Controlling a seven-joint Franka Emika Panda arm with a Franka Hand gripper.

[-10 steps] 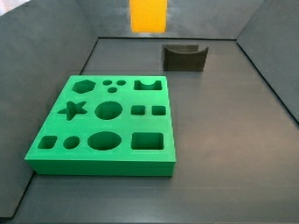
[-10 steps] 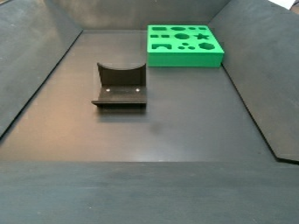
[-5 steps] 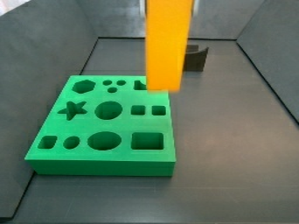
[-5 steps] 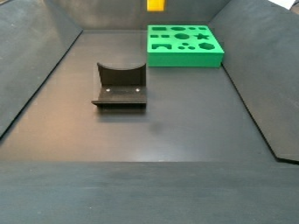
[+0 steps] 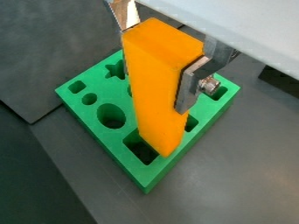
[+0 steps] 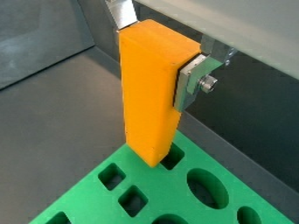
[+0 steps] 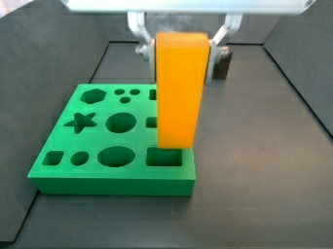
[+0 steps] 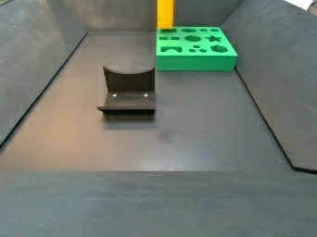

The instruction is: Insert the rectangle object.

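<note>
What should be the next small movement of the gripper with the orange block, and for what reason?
Probably a small sideways shift to line up with the hole, then a slow, straight descent. The gripper holds the rectangle object upright, and in a side view its lower end hangs just over the large square hole at a corner of the green board, not yet inside. A wrist view suggests a slight offset, so a small alignment check first would be wise.

- The gripper (image 7: 180, 39), above the green board (image 7: 78, 170), is cut off by the top edge in both side views.
- The orange block (image 8: 165, 13) is cropped at the top in one side view.
- The fixture (image 7: 224, 66) is mostly hidden behind the block in the other.
</note>
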